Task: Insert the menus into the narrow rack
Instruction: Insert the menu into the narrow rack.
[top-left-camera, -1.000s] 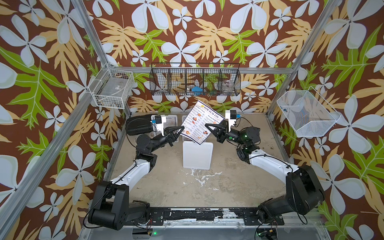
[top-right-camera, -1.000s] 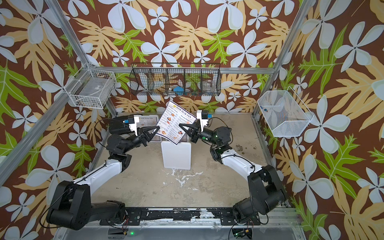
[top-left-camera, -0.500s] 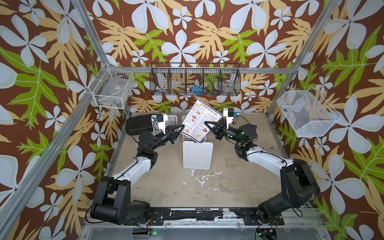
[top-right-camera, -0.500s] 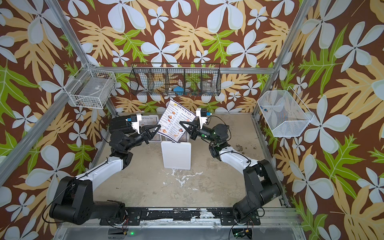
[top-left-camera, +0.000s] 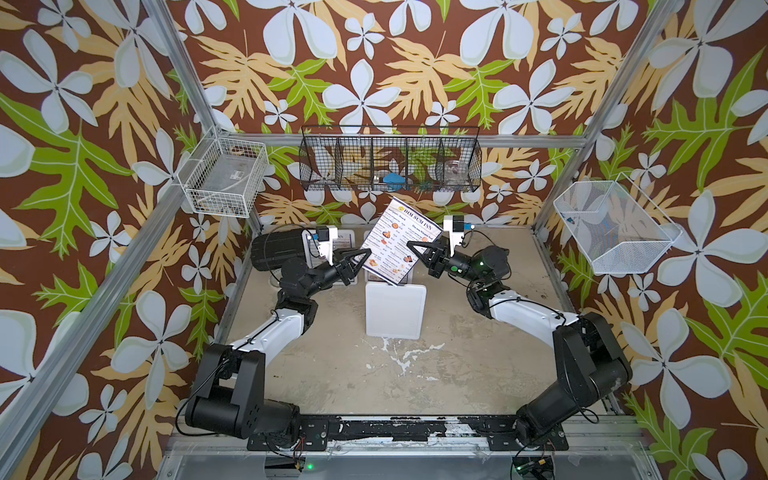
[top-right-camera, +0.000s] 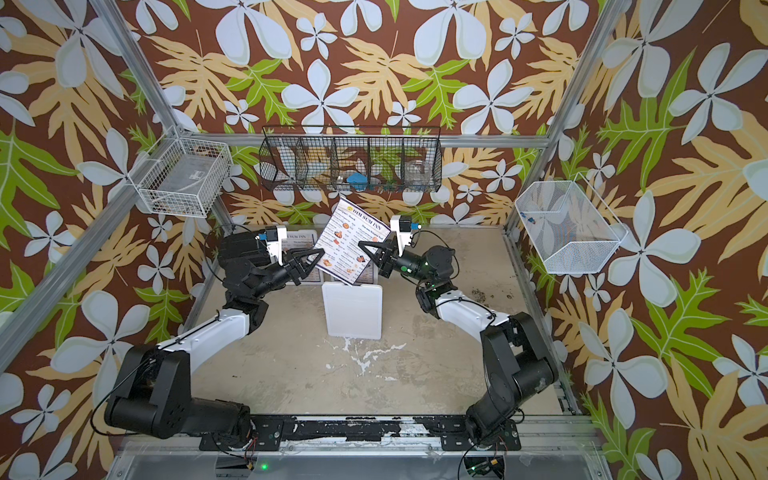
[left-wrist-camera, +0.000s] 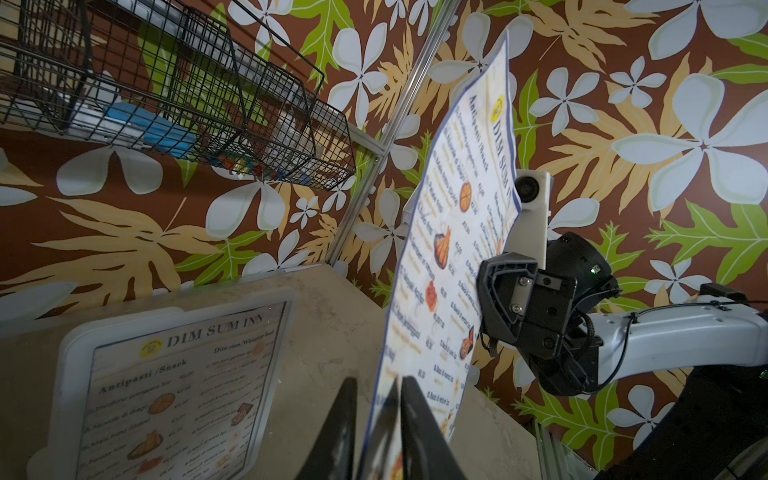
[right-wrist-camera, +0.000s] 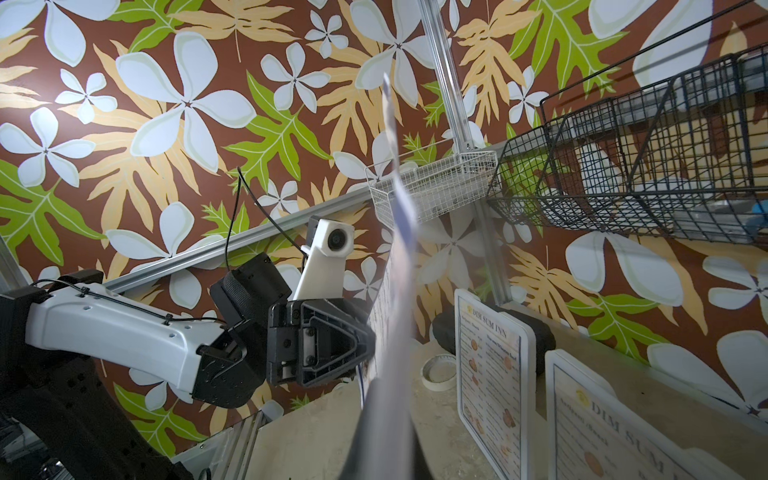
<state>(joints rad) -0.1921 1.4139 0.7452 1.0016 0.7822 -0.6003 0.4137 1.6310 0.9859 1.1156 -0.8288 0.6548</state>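
Two black-and-white robot arms reach in from the lower left and lower right of both top views. They meet just above the middle of the frame, over a beige counter (top-left-camera: 457, 353) enclosed by brown floral walls.

Between the arms a menu (top-left-camera: 399, 241) headed "DIM SUM INN" hangs in the air with its printed side toward the camera. It is turned like a leaning diamond, one corner uppermost and one lowest. The lowest corner sits just behind the top edge of a plain white panel (top-left-camera: 395, 309) with rounded corners, which stands at the centre of the counter. Whether the two touch cannot be told.

The right end effector (top-left-camera: 409, 244) is clamped on the right side of the menu, about halfway up the sheet. The left end effector (top-left-camera: 366, 252) is at the menu's leftmost corner. In the left wrist view its fingers (left-wrist-camera: 343, 432) stand slightly parted. The sheet's edge runs between them with a sliver of space beside it, so it sits loosely around the sheet rather than pinching it.

Two more sheets stand upright toward the back of the counter, each against a white rounded panel. In the right wrist view the second menu (right-wrist-camera: 490, 365) is at the right of the frame and the third menu (right-wrist-camera: 623, 440) is in the lower right corner.

A black wire basket (top-left-camera: 390, 162) hangs at upper centre. A white wire basket (top-left-camera: 226, 176) hangs at the left and a white mesh basket (top-left-camera: 615, 226) at the right.
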